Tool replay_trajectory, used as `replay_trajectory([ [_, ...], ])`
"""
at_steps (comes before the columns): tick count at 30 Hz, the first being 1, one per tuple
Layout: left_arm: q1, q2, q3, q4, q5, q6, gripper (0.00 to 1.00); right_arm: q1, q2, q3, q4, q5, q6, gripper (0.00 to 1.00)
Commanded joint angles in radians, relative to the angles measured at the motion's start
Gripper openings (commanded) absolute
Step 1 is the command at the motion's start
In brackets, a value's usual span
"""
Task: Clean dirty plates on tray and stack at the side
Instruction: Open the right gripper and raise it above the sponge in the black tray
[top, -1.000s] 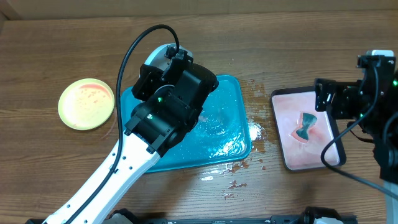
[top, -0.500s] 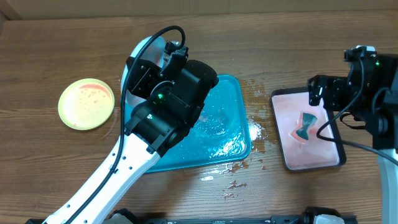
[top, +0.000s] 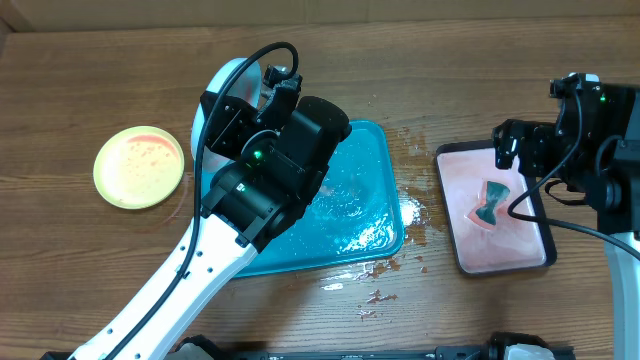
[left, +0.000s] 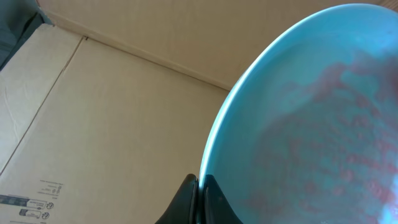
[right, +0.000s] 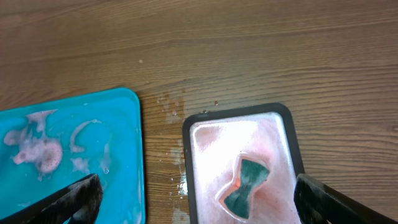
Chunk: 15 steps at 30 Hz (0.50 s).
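Note:
My left gripper (left: 199, 186) is shut on the rim of the light blue plate (left: 311, 124), which carries red sauce smears and is held tilted up. In the overhead view this plate (top: 222, 82) shows behind the left arm, past the far left corner of the teal tray (top: 365, 215). One yellow-green plate (top: 139, 166) with sauce lies on the table left of the tray. I see no other yellow-green plate. My right gripper (right: 199, 205) is open and empty above the black-rimmed tray; it also shows in the overhead view (top: 520, 145).
The black-rimmed tray (top: 460, 230) with a pinkish wet inside stands at the right and holds a green hourglass-shaped sponge (right: 245, 183). The teal tray (right: 68, 143) is wet with foam. Water drops and crumbs lie on the wood between and in front of the trays.
My left arm has shifted the blue plate a little left and towards the back. My right arm has moved left, over the black-rimmed tray's far edge.

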Motion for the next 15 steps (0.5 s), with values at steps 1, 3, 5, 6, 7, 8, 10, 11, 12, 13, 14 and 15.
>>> replay_trajectory([
  [1,-0.007,-0.011,0.023,0.005,-0.031,0.009,0.04,0.003,-0.005,0.02,0.003,0.003,-0.004,1.0],
  [3,-0.007,-0.011,0.023,0.005,-0.031,0.01,0.04,0.003,-0.005,0.02,0.003,0.003,-0.004,1.0],
  [5,-0.007,-0.011,0.023,0.005,-0.032,0.019,0.04,0.003,-0.005,0.02,0.003,0.003,-0.004,1.0],
  [6,-0.007,-0.011,0.023,0.005,-0.032,0.02,0.04,0.003,-0.005,0.02,0.003,0.003,-0.004,1.0],
  [7,-0.007,-0.011,0.023,0.005,-0.032,0.02,0.04,0.003,-0.005,0.02,0.003,0.003,-0.004,1.0],
  [8,-0.007,-0.011,0.023,0.005,-0.034,0.02,0.04,0.003,-0.005,0.02,0.003,0.003,-0.004,1.0],
  [10,-0.007,-0.011,0.023,0.005,-0.035,0.02,0.04,0.003,-0.005,0.02,0.003,0.003,-0.004,1.0],
  [11,-0.007,-0.011,0.023,0.005,-0.035,0.02,0.04,0.003,-0.005,0.02,0.003,0.003,-0.004,1.0],
  [12,-0.007,-0.011,0.023,0.005,-0.035,0.02,0.04,0.003,-0.005,0.02,0.003,0.003,-0.004,1.0],
  [13,-0.007,-0.011,0.023,0.005,-0.035,0.02,0.04,0.003,-0.005,0.02,0.003,0.003,-0.004,1.0],
  [14,-0.007,-0.011,0.023,0.005,-0.035,0.02,0.04,0.003,-0.005,0.02,0.003,0.003,-0.004,1.0],
  [15,-0.007,-0.011,0.023,0.005,-0.035,0.02,0.04,0.003,-0.005,0.02,0.003,0.003,-0.004,1.0],
])
